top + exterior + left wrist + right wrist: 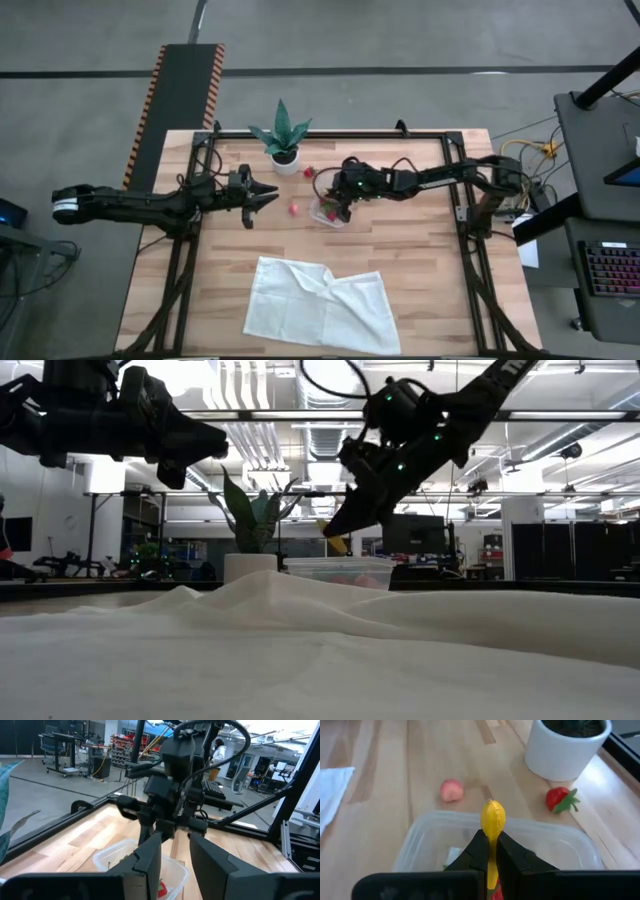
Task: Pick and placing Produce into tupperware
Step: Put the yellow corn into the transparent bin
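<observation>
Two arms over one wooden table [420,250], the right one gripping a yellow piece above the tupperware.

Largest to smallest: one white cloth [322,305] lies on the table's near part; one potted plant [283,140] in a white pot stands at the far edge; one clear tupperware [560,842] sits between the grippers, with red produce partly visible inside. The right gripper [490,842] hangs over the tupperware, its fingers closed on one yellow piece [492,818]. The left gripper [262,195] hovers just left of the tupperware, fingers parted and empty. Two loose pieces rest on the wood: one strawberry [561,800] beside the pot, one pink piece [451,789] near the tupperware.
</observation>
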Robot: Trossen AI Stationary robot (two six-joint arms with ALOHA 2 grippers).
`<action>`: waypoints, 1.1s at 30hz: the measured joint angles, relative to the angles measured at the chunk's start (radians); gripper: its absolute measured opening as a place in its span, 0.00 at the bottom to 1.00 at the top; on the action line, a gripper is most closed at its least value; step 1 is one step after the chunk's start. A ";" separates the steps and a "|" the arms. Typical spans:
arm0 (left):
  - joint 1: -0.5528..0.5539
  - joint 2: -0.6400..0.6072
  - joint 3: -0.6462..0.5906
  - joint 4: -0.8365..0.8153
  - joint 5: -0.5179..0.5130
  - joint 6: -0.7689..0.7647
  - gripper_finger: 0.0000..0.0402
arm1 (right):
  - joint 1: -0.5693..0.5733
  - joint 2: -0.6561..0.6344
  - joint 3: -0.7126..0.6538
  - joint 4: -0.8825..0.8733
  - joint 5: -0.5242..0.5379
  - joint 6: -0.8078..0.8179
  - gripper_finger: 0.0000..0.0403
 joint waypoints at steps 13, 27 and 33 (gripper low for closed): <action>0.000 0.000 0.000 -0.031 0.005 -0.003 0.22 | -0.011 0.137 0.152 -0.166 0.008 -0.034 0.03; 0.000 0.000 0.000 -0.035 0.005 -0.002 0.22 | -0.004 0.086 0.185 -0.305 0.023 -0.087 0.03; 0.000 0.000 0.000 -0.035 0.004 -0.001 0.22 | 0.019 0.071 0.187 -0.347 0.043 -0.159 0.03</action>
